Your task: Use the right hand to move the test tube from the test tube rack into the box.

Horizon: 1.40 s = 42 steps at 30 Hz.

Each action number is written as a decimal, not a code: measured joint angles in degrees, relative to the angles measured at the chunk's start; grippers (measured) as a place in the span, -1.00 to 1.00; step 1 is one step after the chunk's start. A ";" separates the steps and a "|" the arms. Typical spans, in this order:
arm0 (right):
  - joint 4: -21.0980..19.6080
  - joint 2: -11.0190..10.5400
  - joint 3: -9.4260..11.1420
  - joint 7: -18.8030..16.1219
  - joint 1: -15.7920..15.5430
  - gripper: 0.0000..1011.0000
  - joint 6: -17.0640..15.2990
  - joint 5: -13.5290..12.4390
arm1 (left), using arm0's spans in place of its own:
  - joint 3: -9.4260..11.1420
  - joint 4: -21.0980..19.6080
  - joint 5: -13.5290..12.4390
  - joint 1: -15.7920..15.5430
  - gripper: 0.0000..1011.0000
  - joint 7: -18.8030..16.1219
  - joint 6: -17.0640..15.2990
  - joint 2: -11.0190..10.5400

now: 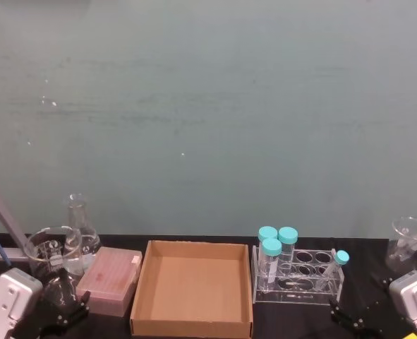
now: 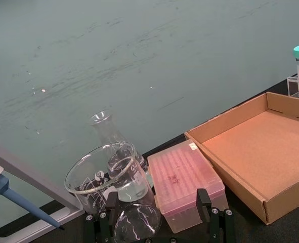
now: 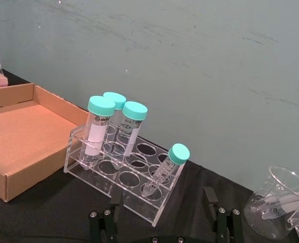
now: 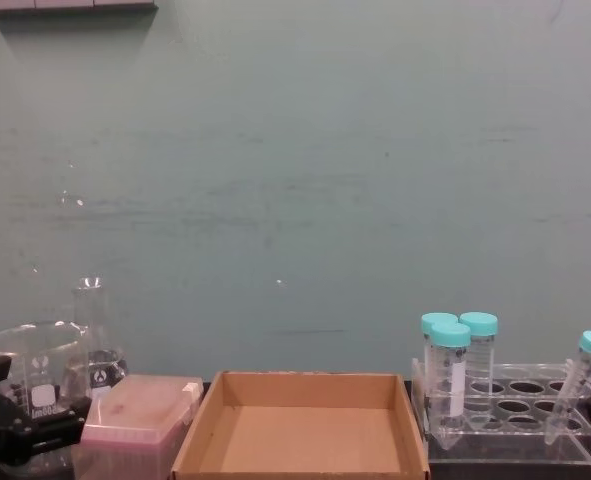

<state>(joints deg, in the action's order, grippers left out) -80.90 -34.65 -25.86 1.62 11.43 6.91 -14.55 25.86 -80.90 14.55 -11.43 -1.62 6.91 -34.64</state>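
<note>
Nearest, the black two-finger right gripper (image 3: 162, 195) hovers near right, fingers spread and empty. The slim clear teal-capped test tube (image 3: 164, 169) leans at the right end of the clear acrylic rack (image 3: 139, 202), right of the shallow brown cardboard box (image 1: 192, 326). The reach has not begun; the next move calls for pinching the tube under its cap. The black left gripper (image 2: 156, 197) sits near left, fingers also spread.

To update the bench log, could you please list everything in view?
box: one, brown cardboard, centre
test tube rack: one, clear, right of box
test tube: one, clear, teal cap, leaning at rack's right end
wide tubes: three, teal caps, rack's left end
pink box: one, left of cardboard box
beakers: two, clear, far left, far right
flask: one, clear, behind left beaker
pipette: one, blue-tipped, far left
left gripper: black, open, low left
right hand: black, open, low right
</note>
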 joint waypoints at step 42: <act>-0.01 0.03 0.35 -0.17 -0.20 0.98 0.44 0.07 | 0.00 0.00 0.00 0.00 0.98 0.00 0.00 0.00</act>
<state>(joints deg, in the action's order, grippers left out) -80.91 -34.61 -25.51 1.45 11.23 7.35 -14.48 25.86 -80.90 14.54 -11.43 -1.62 6.90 -34.65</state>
